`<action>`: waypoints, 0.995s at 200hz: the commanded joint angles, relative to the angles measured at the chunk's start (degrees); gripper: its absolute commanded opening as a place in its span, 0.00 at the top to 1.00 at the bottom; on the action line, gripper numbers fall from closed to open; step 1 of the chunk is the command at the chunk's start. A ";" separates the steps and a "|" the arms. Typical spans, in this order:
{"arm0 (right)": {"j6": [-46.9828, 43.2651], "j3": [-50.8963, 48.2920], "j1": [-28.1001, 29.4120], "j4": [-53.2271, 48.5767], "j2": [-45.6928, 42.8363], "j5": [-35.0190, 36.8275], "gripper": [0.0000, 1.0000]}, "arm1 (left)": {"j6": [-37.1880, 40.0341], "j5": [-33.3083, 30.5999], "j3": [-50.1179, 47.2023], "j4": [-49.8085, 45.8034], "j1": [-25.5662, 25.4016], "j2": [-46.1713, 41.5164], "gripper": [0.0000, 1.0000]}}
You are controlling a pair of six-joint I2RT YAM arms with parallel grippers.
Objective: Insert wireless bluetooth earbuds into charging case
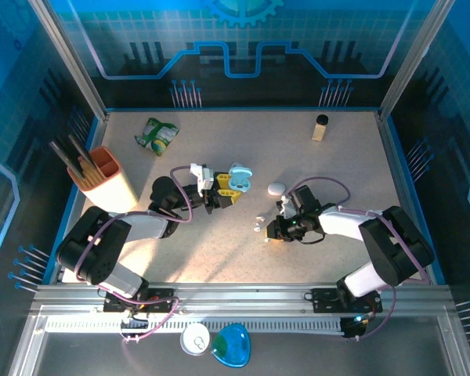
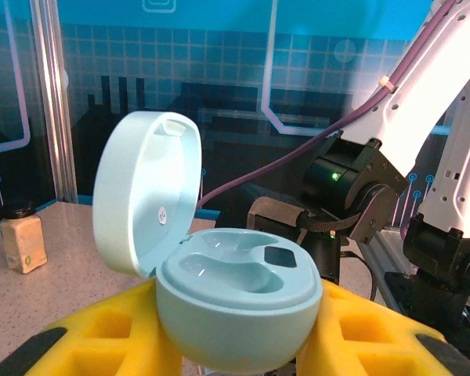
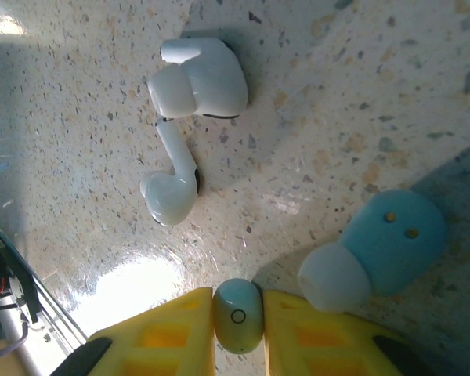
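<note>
- Robot lab test cell is indicated.
- Speckled worktop (image 1: 219,251) is walled in by blue see-through panels (image 1: 243,47) printed w/ grid & circuit graphics.
- Panels are carried by alu frame posts (image 1: 69,55).
- L arm (image 1: 110,243) & R arm (image 1: 388,243) are bolted to an alu rail (image 1: 243,294) at near edge; purple cables (image 1: 321,179) are routed along them.

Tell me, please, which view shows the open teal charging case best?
The left wrist view: the teal case sits close up between the left gripper's fingers, lid open, wells visible. The top external view shows the case small.
</note>
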 commanded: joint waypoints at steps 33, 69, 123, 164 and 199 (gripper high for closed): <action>-0.96 2.57 2.31 -8.41 -4.78 9.61 0.79 | 1.84 -0.06 -0.23 1.48 0.48 0.91 0.68; -0.25 6.81 4.39 -22.48 -13.45 25.36 0.82 | 2.85 -0.72 0.44 0.29 0.56 1.75 0.68; 7.13 13.33 4.40 -41.24 -14.74 54.08 0.87 | 5.05 -0.71 1.42 -3.12 0.47 1.84 0.68; 11.71 16.52 4.32 -46.25 -9.31 59.75 0.89 | 6.12 -0.90 1.00 -4.78 0.51 1.00 0.68; 12.66 16.68 4.20 -45.53 -8.56 59.53 0.88 | 8.16 -1.40 0.89 -7.86 0.23 -0.30 0.68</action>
